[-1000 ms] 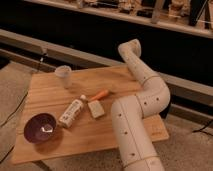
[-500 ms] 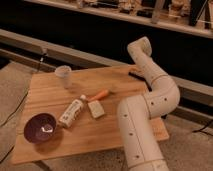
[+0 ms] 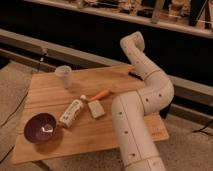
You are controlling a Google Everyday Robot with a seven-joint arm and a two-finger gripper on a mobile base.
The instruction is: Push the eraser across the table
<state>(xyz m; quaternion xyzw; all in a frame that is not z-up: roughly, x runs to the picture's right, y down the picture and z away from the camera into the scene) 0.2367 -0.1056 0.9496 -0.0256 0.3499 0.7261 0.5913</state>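
Bamboo-coloured planks make up the small, roughly square table, which we see from above and in front, standing on a grey speckled floor. Near the middle of the top lies the small pale beige rectangular eraser, flat on the wood and a little askew to the grain. Just to its left lies a white tube with a pale cap, set on a slant with the cap end pointing towards the far right; we cannot tell whether tube and eraser touch. Just beyond the eraser lies a thin orange stick, one end close to the tube's cap. A dark purple round bowl sits at the near left corner, and a small pale translucent cup stands upright near the far left edge, well apart from the rest. The robot's thick white jointed arm rises from the bottom of the view at the table's near right side, just right of the eraser but not touching it. It bends at an elbow out to the right and reaches back to a rounded end above the far right edge. The gripper hangs below that end (mostly hidden behind the forearm, so we cannot make out its outline), well apart from the eraser, its fingers pressed together. A small dark shape at the far edge, just left of the forearm, may be its tip; we cannot tell.
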